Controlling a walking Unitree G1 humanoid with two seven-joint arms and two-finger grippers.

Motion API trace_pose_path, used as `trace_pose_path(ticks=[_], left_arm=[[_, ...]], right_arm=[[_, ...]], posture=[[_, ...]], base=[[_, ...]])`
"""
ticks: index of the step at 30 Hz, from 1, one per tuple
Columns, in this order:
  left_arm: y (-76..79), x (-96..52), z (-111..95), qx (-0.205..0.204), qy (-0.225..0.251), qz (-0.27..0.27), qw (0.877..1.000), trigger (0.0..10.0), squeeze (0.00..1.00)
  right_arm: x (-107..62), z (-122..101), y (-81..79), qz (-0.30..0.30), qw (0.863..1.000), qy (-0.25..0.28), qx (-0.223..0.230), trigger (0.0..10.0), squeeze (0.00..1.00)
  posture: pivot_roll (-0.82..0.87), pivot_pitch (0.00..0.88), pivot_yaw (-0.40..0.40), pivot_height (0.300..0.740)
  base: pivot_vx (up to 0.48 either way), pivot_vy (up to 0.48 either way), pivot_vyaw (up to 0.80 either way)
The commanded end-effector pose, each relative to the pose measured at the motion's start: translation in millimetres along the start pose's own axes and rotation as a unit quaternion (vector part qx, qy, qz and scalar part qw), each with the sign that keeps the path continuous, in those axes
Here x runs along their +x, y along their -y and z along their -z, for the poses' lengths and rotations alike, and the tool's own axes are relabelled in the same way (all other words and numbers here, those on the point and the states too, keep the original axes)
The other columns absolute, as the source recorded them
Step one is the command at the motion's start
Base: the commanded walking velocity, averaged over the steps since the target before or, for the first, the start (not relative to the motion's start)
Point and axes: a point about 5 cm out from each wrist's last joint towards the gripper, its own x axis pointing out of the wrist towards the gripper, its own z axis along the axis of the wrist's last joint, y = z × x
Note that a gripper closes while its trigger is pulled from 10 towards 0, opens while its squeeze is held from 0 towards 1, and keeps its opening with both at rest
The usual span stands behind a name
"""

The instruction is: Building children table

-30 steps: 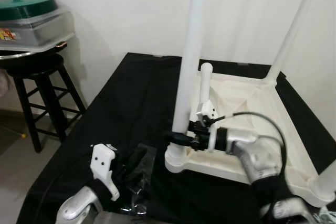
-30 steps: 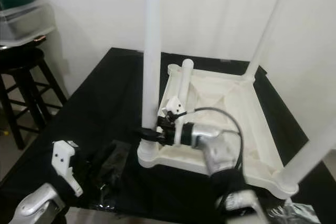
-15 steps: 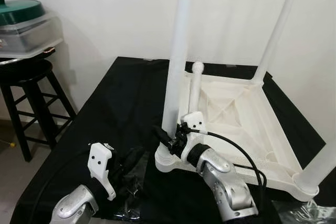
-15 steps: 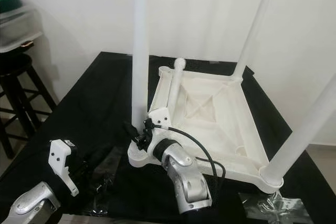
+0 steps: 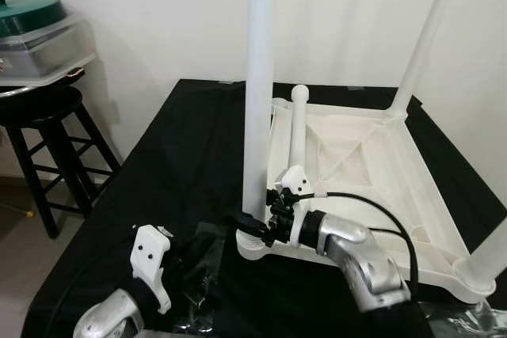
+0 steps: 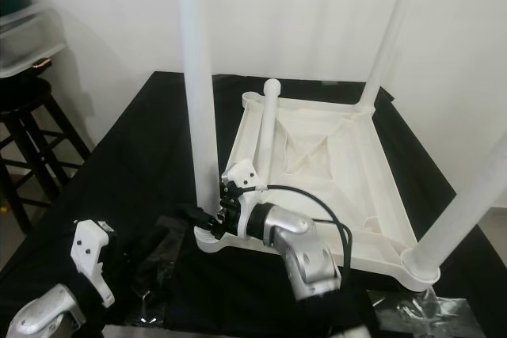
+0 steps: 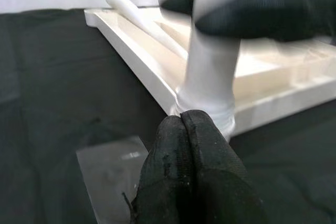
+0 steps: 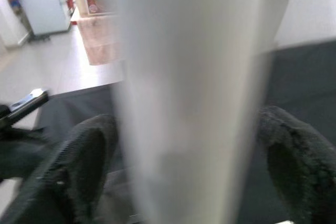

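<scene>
The white children's table top (image 5: 372, 195) lies upside down on a black-covered table. Three white legs stand up from its corners: the near-left leg (image 5: 258, 100), the far-right leg (image 5: 420, 45) and the near-right leg (image 5: 493, 252). A fourth, loose leg (image 5: 298, 128) lies slanted inside the top. My right gripper (image 5: 252, 229) is open around the base of the near-left leg, with a black finger (image 8: 79, 171) on each side of it. My left gripper (image 7: 182, 121) hovers low in front of that corner, fingers pressed together and holding nothing, over a clear plastic bag (image 7: 107, 169).
A black stool (image 5: 47, 128) stands at the left and carries a clear container with a green lid (image 5: 40, 33). A white wall runs close behind the table. Another crumpled plastic bag (image 5: 475, 318) lies at the near right by the table's edge.
The head view has shifted. My right gripper has stayed around the base of the near-left leg while its forearm swung to the right. The left gripper has kept low and shut.
</scene>
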Motion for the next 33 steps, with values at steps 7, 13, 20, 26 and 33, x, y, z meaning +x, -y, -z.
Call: trace_pose_path(ticks=[7,13,20,26,33], left_arm=[[15.6,-9.6,3.3,-0.001,-0.002,-0.008,1.000,10.0,0.00],[23.7,-9.7,6.2,-0.005,-0.001,-0.018,1.000,10.0,0.00],[26.7,-6.4,8.3,-0.008,0.001,-0.010,1.000,10.0,0.00],[29.3,-5.4,9.3,-0.026,0.004,-0.003,1.000,10.0,0.00],[35.8,-4.1,7.4,-0.035,0.005,0.017,0.999,10.0,0.00]], right_arm=[[0.5,-11.7,8.1,-0.072,0.997,-0.005,-0.036,10.0,0.00],[2.9,-21.1,29.2,-0.114,0.993,-0.013,-0.029,4.2,0.00],[1.4,-22.5,36.8,-0.141,0.990,-0.012,-0.009,0.0,0.00],[-4.3,-8.1,34.2,-0.135,0.991,-0.020,0.002,0.0,0.00],[7.0,41.4,14.2,0.025,0.995,-0.093,0.024,0.0,0.00]], posture=[[0.10,0.000,-0.058,0.740],[0.11,0.000,-0.080,0.740],[0.11,0.000,-0.089,0.740],[0.09,0.000,-0.081,0.740],[0.06,0.000,-0.099,0.740]], base=[[0.000,0.000,0.00],[0.000,0.000,0.00],[0.000,0.000,0.00],[0.000,0.000,0.00],[0.000,0.000,0.00]])
